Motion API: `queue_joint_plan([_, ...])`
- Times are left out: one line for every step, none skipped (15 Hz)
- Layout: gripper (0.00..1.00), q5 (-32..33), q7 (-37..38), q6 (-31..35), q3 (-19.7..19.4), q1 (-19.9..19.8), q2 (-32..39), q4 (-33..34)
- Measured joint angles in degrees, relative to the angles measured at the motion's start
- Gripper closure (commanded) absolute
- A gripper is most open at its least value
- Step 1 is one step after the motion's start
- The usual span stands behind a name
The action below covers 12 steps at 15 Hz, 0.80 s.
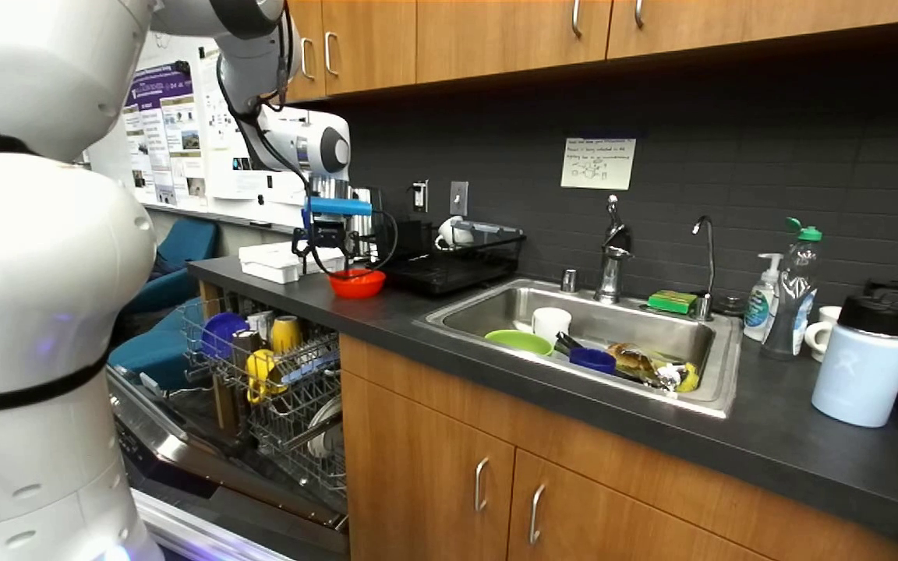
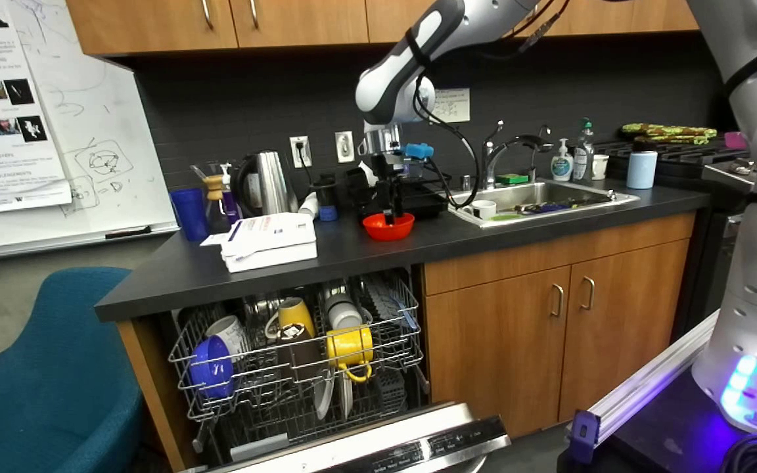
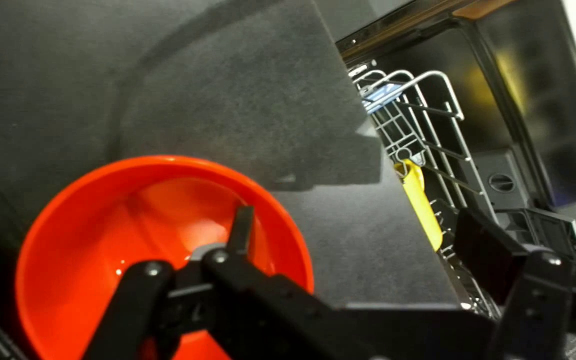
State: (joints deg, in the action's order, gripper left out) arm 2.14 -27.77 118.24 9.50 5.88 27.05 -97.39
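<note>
My gripper (image 3: 363, 240) stands wide open with nothing held between its fingers. Nearest to it is a red bowl (image 3: 88, 235) on the dark countertop (image 3: 288, 125). In the wrist view one finger (image 3: 242, 227) lies over the bowl's inside, while the opposite finger (image 3: 488, 250) is out past the rim, over the counter's front edge. In both exterior views the gripper (image 1: 326, 253) hangs pointing down at the red bowl (image 2: 389, 230). Whether a fingertip touches the bowl I cannot tell. The bowl's visible inside holds nothing; part is hidden behind the gripper.
Below the counter the dishwasher rack (image 2: 253, 348) is pulled out, holding yellow mugs (image 2: 350, 348) and a blue bowl (image 2: 211, 366). White boxes (image 2: 270, 243) and a black dish rack (image 1: 449, 265) flank the red bowl. The sink (image 1: 574, 312) contains dishes. Cabinets (image 1: 511, 39) hang above.
</note>
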Motion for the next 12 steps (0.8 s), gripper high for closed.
queue_joint_plan([0.00, -0.54, -0.08, -0.24, 0.34, -0.01, -0.64, -1.04])
queue_joint_plan([0.00, -1.22, -0.25, -0.29, 0.77, -0.02, -1.48, -2.24])
queue_joint_plan([0.00, -2.00, -0.66, -0.29, 1.29, -0.02, -2.35, -3.42])
queue_joint_plan([0.00, -2.75, -1.24, -0.27, 1.88, -0.01, -3.22, -4.44])
queue_joint_plan([0.00, -3.54, -2.20, -0.21, 2.63, 0.00, -4.16, -5.39])
queue_joint_plan([0.00, -4.22, -3.22, -0.19, 3.33, 0.01, -5.01, -6.14])
queue_joint_plan([0.00, -4.94, -4.54, -0.18, 4.08, 0.03, -5.89, -6.78])
queue_joint_plan([0.00, -5.70, -6.07, -0.18, 4.81, 0.04, -6.73, -7.38])
queue_joint_plan([0.00, -6.27, -7.88, -0.18, 5.40, 0.05, -7.57, -7.97])
queue_joint_plan([0.00, -6.76, -9.87, -0.18, 5.83, 0.05, -8.38, -8.69])
queue_joint_plan([0.00, -6.85, -11.84, -0.06, 6.05, 0.05, -9.15, -9.51])
queue_joint_plan([0.00, -6.85, -13.72, 0.31, 6.08, 0.05, -9.84, -10.50])
